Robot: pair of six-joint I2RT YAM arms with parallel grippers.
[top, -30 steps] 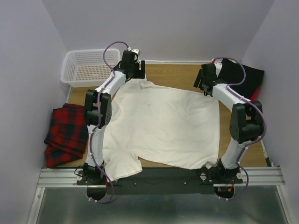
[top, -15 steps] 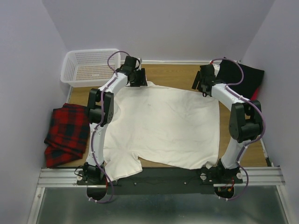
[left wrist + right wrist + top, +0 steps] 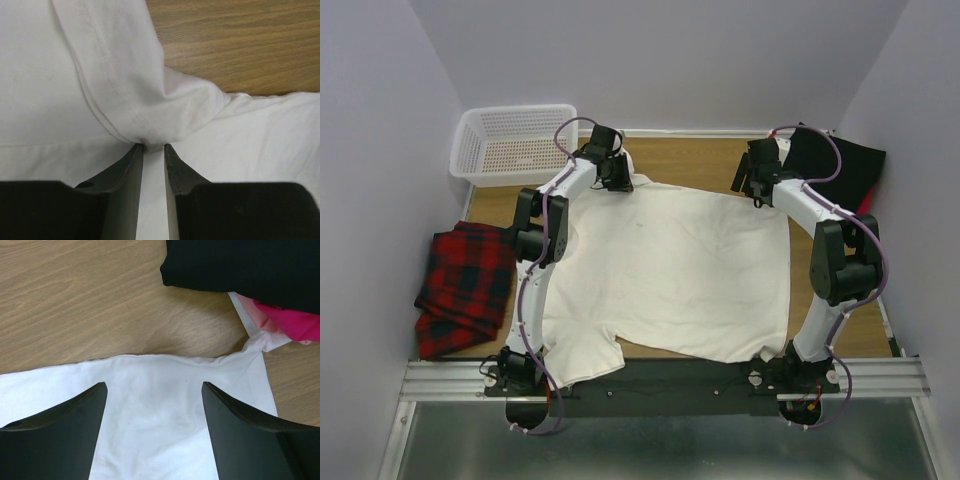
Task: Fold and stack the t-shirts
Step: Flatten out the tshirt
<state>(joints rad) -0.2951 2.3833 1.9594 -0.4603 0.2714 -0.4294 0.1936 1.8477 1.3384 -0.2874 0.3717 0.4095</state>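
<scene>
top external view: left tool [image 3: 154, 147] pinched together on the far edge of the cream-white t-shirt [image 3: 50, 75]; right tool [image 3: 154, 386], fingers apart, hovers over its other far corner. it spreads nearward across the tabletop [image 3: 75, 300].

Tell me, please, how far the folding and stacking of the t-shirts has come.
Done: the black shirt lies folded at the far right, on top of a pink-red cloth. In hand: the left gripper pinches the cream-white shirt at its far left edge; the right gripper hangs open over its far right corner. Left: that shirt lies flat, unfolded, and is not stacked.
</scene>
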